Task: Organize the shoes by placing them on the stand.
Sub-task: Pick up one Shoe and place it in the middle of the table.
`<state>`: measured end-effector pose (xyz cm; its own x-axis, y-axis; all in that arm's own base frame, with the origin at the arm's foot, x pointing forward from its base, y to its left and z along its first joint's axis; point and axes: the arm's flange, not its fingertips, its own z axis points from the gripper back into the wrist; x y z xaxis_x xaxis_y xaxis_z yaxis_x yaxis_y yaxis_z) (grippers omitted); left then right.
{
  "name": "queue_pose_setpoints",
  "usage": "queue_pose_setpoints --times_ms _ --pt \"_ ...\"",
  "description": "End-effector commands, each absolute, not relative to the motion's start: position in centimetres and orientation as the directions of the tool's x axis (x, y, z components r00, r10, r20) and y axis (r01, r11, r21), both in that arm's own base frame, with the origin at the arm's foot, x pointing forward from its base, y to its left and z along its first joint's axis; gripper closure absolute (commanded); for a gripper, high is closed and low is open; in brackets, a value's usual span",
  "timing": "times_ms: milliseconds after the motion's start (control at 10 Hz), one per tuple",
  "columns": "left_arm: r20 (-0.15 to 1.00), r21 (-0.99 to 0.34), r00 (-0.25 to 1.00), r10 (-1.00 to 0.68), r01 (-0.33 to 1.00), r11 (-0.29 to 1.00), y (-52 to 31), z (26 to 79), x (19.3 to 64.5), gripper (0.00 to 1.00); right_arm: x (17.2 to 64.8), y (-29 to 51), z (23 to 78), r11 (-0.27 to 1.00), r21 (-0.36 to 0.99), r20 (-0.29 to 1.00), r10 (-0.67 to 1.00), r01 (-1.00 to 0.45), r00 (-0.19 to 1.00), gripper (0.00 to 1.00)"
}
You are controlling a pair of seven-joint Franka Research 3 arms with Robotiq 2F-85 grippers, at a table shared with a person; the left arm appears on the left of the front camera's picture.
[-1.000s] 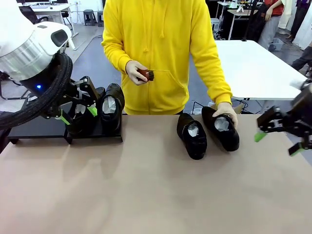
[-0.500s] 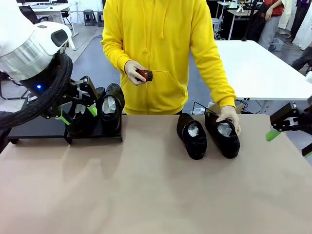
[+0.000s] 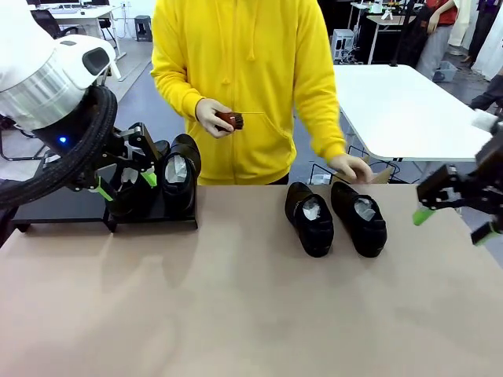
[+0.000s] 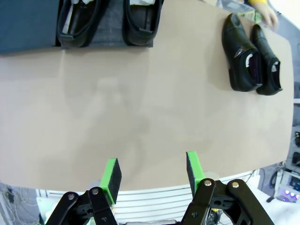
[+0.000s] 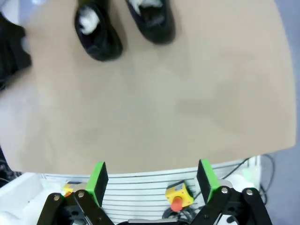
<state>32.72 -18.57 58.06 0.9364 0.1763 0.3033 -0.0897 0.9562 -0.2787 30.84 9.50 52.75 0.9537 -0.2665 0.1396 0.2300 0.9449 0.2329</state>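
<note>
Two glossy black shoes [image 3: 179, 177] [image 3: 130, 191] with white paper inside stand on the low black stand [image 3: 63, 208] at the far left; the left wrist view has them [image 4: 140, 21] [image 4: 77, 23] at its top. Two more shoes [image 3: 309, 218] [image 3: 359, 217] lie side by side on the table, right of the middle, also at the top of the right wrist view [image 5: 96, 30] [image 5: 150, 16]. My left gripper [image 3: 126, 184] [image 4: 152, 172] hangs open, holding nothing, on the near side of the stand. My right gripper [image 3: 456, 222] [image 5: 152, 180] is open and holds nothing, to the right of the lying pair.
A person in a yellow hoodie stands at the far edge, holding a small brown brush [image 3: 230, 120] in one hand; the other hand [image 3: 351, 167] hovers just behind the lying pair. A white table [image 3: 409, 110] stands behind. A yellow box with a red button [image 5: 177, 197] sits below the table edge.
The person's hand has let go of the right-hand lying shoe and drawn back, and the body has shifted left. My right gripper rose a little. The left arm stayed still.
</note>
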Motion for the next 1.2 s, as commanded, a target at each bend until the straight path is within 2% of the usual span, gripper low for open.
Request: queue_pose_setpoints --times_ms 0,200,400,600,700,900,1000,1100 --pt "0.306 -0.287 0.935 0.176 -0.086 0.954 -18.5 58.2 32.7 0.27 35.6 12.2 52.6 0.985 0.15 0.175 -0.111 0.084 0.978 0.0" --pt "0.306 -0.287 0.935 0.176 -0.086 0.954 -18.5 58.2 32.7 0.27 41.2 16.5 51.0 0.991 0.093 0.184 0.078 -0.097 0.98 0.0" --pt "0.306 -0.287 0.935 0.176 -0.086 0.954 -18.5 58.2 32.7 0.27 45.7 19.9 48.7 0.982 -0.002 0.172 0.187 -0.189 0.967 0.0" --pt "0.306 -0.287 0.935 0.176 -0.086 0.954 -18.5 58.2 32.7 0.27 48.5 21.4 46.3 0.979 -0.025 0.105 0.206 -0.204 0.973 0.0" --pt "0.306 -0.287 0.935 0.176 -0.086 0.954 -18.5 58.2 32.7 0.27 45.4 20.2 46.9 0.985 0.018 0.145 0.169 -0.174 0.975 0.0" --pt "0.306 -0.287 0.935 0.176 -0.086 0.954 -18.5 58.2 32.7 0.27 45.4 20.2 46.9 0.985 0.018 0.145 0.169 -0.174 0.975 0.0" --pt "0.306 -0.287 0.935 0.176 -0.086 0.954 -18.5 58.2 32.7 0.27 47.4 20.8 45.6 0.981 0.005 0.12 0.193 -0.195 0.974 0.0" --pt "0.306 -0.287 0.935 0.176 -0.086 0.954 -18.5 58.2 32.7 0.27 47.3 20.2 45.2 0.98 -0.009 0.135 0.196 -0.197 0.971 0.0"
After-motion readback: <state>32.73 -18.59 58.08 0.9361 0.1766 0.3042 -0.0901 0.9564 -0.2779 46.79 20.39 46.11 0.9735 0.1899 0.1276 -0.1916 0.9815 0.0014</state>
